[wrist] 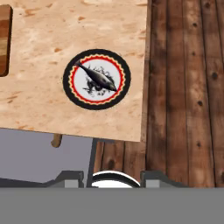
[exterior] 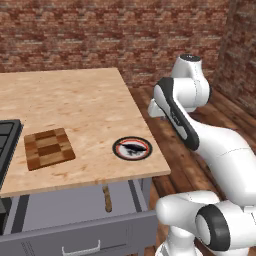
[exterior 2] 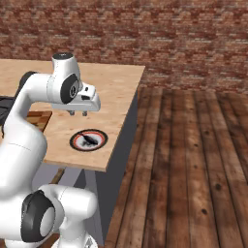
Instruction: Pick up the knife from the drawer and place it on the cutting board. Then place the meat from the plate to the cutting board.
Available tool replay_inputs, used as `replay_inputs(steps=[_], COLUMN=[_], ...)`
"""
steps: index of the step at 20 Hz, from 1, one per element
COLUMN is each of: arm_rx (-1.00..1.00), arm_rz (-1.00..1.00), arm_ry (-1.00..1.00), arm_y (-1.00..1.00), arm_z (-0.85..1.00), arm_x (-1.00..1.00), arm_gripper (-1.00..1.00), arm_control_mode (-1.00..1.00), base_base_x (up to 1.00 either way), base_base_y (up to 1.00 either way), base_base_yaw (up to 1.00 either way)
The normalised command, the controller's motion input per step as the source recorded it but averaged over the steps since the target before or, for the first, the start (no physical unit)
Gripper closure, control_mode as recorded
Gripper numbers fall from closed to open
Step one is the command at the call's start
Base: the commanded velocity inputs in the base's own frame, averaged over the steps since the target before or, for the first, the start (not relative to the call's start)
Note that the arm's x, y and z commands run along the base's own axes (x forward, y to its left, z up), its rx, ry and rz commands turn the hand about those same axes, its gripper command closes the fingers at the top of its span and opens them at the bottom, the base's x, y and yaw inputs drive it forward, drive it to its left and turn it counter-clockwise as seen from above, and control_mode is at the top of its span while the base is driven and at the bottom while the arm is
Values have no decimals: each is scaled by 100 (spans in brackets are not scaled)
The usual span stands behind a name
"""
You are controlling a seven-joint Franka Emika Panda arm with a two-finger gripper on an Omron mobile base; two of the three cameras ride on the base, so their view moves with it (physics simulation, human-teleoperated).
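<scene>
End effector (exterior 2: 78,113) above the plate (exterior: 132,148)

Our jaws are open and empty; meat (wrist: 97,77) lies on the plate, knife (exterior: 106,197) in the open drawer (exterior: 75,239), cutting board (exterior: 48,148) left.

Plate (wrist: 96,79): black rim, red ring, white centre. Meat (wrist: 98,77): dark grey. Cutting board (exterior: 48,148): light and dark brown checker. Knife (exterior: 106,196): brown handle. Drawer (exterior: 75,235): grey.

No lettering, labels, brand marks or numbers to read anywhere here, not on any surface or object in sight.
</scene>
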Motion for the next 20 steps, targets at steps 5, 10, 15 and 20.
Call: replay_inputs(steps=[5,10,15,20], arm_rx=[0,-1,0,0], arm_rz=[0,0,0,0], arm_ry=[-9,-9,-3,0], arm_y=[0,4,3,0], arm_z=[0,0,0,0], arm_x=[-22,-78,-52,-41], arm_gripper=[-100,-100,-100,-100], arm_control_mode=[-100,-100,-100,-100], base_base_x=[0,0,0,0], base_base_y=[0,0,0,0], base_base_yaw=[0,0,0,0])
